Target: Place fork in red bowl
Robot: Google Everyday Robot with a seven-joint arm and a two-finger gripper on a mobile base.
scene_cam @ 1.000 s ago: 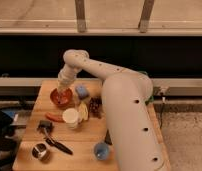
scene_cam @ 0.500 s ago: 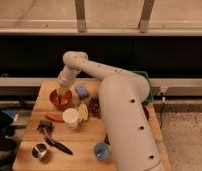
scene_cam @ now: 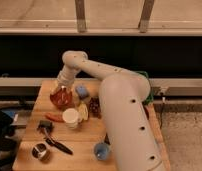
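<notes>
Inspector: Operator, your arm (scene_cam: 119, 100) reaches from the lower right across the wooden table (scene_cam: 34, 107) to its far left part. The gripper (scene_cam: 61, 90) hangs directly over the red bowl (scene_cam: 60, 99), low enough to cover part of the rim.

Operator: Are the fingers closed on anything?

Inspector: No, they are part open. As for the fork, it is not visible anywhere on the table, and whether it is in the bowl cannot be made out.

Operator: What sits around the bowl?

Inspector: Just right of it, a small blue object (scene_cam: 82, 91). In front of it lies a thin red item (scene_cam: 55, 118), and beside that stands a white cup (scene_cam: 70, 118) with a yellow object (scene_cam: 83, 111) against its right side. Further forward on your left — a black-handled tool (scene_cam: 59, 145), a small black item (scene_cam: 45, 125) and a round metal piece (scene_cam: 40, 151). A blue cup (scene_cam: 101, 150) stands at the near edge, close to the arm.
</notes>
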